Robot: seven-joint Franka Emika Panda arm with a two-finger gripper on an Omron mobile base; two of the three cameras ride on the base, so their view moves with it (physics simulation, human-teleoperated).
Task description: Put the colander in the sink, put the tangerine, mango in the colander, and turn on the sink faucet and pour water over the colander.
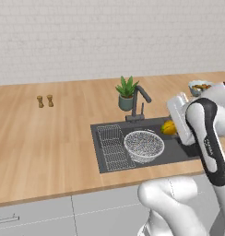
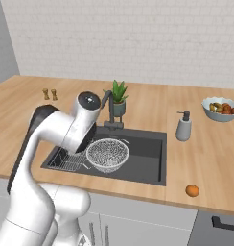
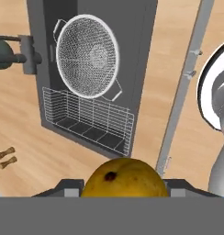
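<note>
- Over the right part of the sink (image 1: 109,163), the mango (image 3: 124,178) sits between the jaws of the gripper (image 3: 124,187), held; in the hand view its lower half is cut off, and the fingertips barely show at its sides.
- From the left base view a good part of the yellow mango (image 1: 168,127) shows just left of the white gripper, which is in sight itself.
- Inside the dark, rectangular basin stands the colander (image 2: 107,153), a round bowl of fine silvery mesh with nothing in it, just right of the flat wire rack (image 1: 112,146).
- Behind the basin rises the sink faucet (image 1: 138,102), thin and dark, with an angled spout.
- Near the front edge of the wooden desk (image 2: 205,158), well right of the sink, lies the tangerine (image 2: 192,190), small and round.
</note>
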